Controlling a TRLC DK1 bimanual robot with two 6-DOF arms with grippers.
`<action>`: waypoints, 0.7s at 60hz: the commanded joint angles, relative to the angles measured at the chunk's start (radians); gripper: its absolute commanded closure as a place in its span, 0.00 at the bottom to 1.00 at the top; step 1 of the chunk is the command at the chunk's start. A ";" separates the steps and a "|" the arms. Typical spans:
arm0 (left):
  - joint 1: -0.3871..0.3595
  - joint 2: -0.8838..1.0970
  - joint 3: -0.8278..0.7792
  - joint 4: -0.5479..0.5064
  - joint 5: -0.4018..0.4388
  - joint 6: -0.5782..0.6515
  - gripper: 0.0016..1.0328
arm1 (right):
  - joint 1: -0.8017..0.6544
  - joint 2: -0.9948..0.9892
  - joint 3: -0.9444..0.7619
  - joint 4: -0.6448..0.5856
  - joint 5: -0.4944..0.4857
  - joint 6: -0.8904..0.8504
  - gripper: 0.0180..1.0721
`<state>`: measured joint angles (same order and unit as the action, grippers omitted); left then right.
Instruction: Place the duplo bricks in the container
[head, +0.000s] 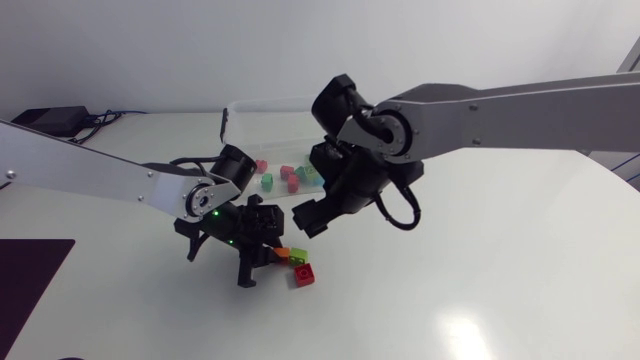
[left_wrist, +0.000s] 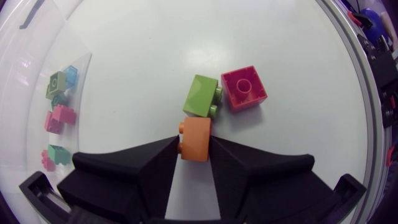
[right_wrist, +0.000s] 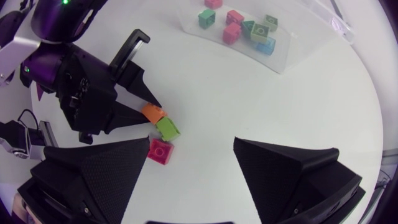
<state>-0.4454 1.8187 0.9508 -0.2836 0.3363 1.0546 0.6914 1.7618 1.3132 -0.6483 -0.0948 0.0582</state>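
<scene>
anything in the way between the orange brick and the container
Nothing lies on the table between the orange brick, held in the left claw, and the container. The right claw hangs to the right of that stretch. The green brick touches the orange one, off that path.

White table (head: 520, 270), black device (head: 48, 118) with cables (head: 105, 118)

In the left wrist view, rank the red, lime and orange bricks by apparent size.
Largest: red brick. Then lime brick and orange brick, which look about alike; the orange one lies nearer the camera, between the jaws, so they stay unranked.
</scene>
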 joint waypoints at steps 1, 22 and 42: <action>0.016 -0.029 0.025 -0.040 0.003 -0.002 0.76 | 0.026 0.064 -0.019 0.021 -0.010 -0.051 0.08; 0.142 -0.371 0.092 -0.100 0.035 -0.151 0.76 | 0.066 0.174 0.009 0.070 -0.005 -0.182 0.11; 0.220 -0.295 0.243 0.107 0.036 -0.423 0.76 | 0.092 0.261 0.090 0.042 0.012 -0.228 0.11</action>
<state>-0.2417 1.4647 1.1393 -0.2092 0.3664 0.7288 0.7727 1.9888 1.3647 -0.5957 -0.0895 -0.1436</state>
